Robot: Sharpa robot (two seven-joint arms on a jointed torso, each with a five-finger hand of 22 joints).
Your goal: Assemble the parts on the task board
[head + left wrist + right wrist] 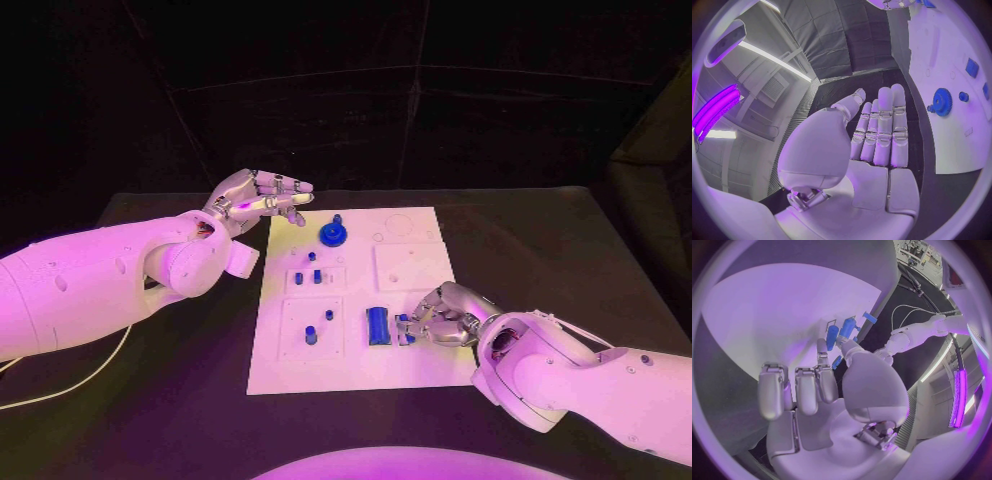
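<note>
I see the flat white rectangular task board (pixel 411 300) lying in the middle of the black bench (pixel 577 250), long side running away from me. My left hand (pixel 260 200) hovers off the board's far left corner, above the bench; its fingers (pixel 886 130) lie straight and side by side with the thumb a little apart, holding nothing. Just beside it on the board's far end stands a blue toothed gear wheel (pixel 333 234). Small blue pegs (pixel 307 276) stand in the middle left panel, and two more blue pieces (pixel 313 333) sit in the near left panel.

My right hand (pixel 450 318) rests over the board's near right part. Its thumb and one finger meet at a small blue piece (pixel 405 331), which they seem to pinch, while the other fingers (pixel 795 390) stay curled together. Just beside that piece lies a blue ribbed cylinder (pixel 378 325) on the board.
</note>
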